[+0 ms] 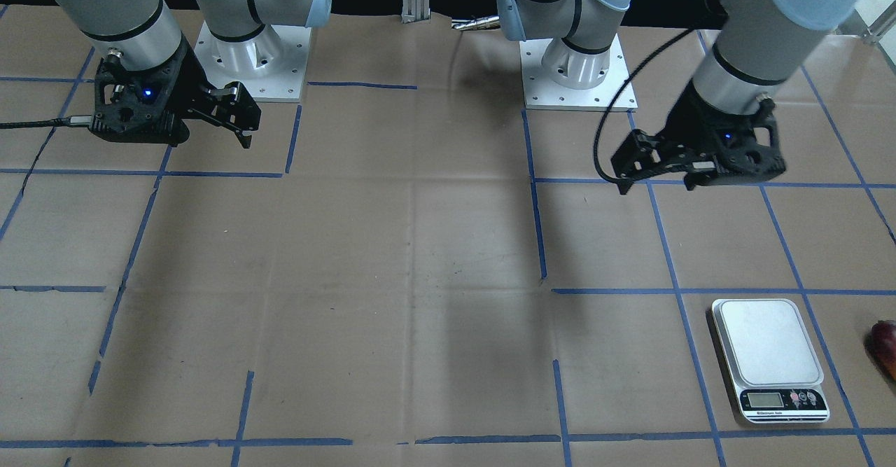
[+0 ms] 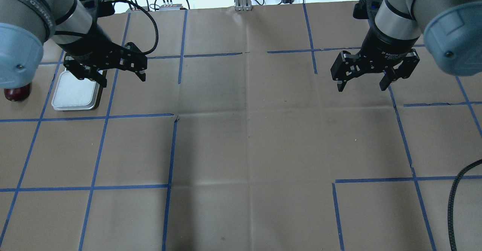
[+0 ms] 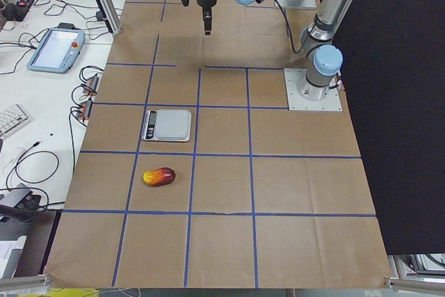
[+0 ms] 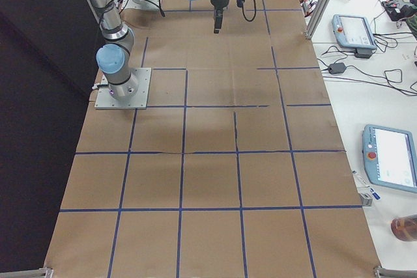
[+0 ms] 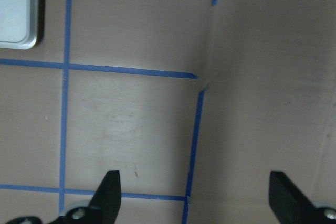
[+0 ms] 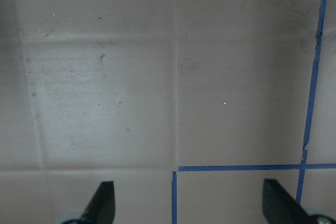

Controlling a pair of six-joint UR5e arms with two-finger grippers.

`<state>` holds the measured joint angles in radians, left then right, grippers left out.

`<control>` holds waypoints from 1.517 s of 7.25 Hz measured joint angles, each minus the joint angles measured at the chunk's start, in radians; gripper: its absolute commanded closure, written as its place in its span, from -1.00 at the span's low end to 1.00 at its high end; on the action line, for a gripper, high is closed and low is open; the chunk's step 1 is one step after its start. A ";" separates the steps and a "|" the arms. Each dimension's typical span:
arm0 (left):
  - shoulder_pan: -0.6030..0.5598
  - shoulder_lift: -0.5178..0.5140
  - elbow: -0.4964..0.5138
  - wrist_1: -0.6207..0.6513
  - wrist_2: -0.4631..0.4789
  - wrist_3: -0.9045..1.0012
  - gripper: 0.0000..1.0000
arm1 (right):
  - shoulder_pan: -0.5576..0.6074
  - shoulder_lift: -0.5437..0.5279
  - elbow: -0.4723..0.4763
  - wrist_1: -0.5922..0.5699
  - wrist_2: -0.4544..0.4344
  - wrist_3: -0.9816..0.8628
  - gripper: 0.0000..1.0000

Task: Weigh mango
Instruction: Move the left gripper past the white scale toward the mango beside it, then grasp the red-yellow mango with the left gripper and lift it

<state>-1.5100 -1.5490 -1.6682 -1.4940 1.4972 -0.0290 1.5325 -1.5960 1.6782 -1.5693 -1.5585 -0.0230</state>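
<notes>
The mango [image 3: 159,177], red at one end and yellow at the other, lies on the brown paper beside the scale [image 3: 168,124], on the robot's far left. In the overhead view only its dark red end [image 2: 17,93] shows, left of the scale [image 2: 75,95]. In the front view it is cut by the right edge [image 1: 885,346], next to the scale [image 1: 768,355]. The scale's platform is bare. My left gripper [image 2: 123,81] is open and empty, raised just right of the scale. My right gripper [image 2: 360,88] is open and empty, raised over the table's right half.
Blue tape lines divide the brown paper [image 2: 248,149] into squares. The two arm bases [image 1: 252,57] [image 1: 577,68] stand at the robot's edge. A black cable [image 1: 609,131] loops off the left wrist. Teach pendants [image 4: 391,157] and cables lie on the benches beside the table.
</notes>
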 measured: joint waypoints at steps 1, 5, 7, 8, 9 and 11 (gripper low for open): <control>-0.024 0.018 -0.007 -0.034 -0.010 -0.021 -1.00 | 0.000 0.000 0.000 0.000 0.000 0.000 -1.00; -0.015 0.046 -0.029 -0.101 0.027 -0.021 -1.00 | 0.000 0.001 0.000 0.000 0.000 0.000 -1.00; 0.021 0.038 -0.027 -0.101 0.033 -0.003 -1.00 | 0.000 0.001 0.000 0.000 0.000 0.000 -1.00; 0.081 0.021 -0.022 -0.098 0.042 0.050 -1.00 | 0.000 0.001 0.000 0.000 0.000 0.000 -1.00; 0.176 -0.013 -0.013 -0.090 0.048 0.142 -1.00 | 0.000 0.001 0.000 0.000 0.000 0.000 -1.00; 0.374 -0.142 0.032 0.015 0.051 0.342 -0.99 | 0.000 0.001 0.000 0.000 0.000 0.000 -1.00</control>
<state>-1.1361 -1.6907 -1.6363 -1.4789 1.5480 0.3131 1.5324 -1.5952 1.6782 -1.5693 -1.5586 -0.0230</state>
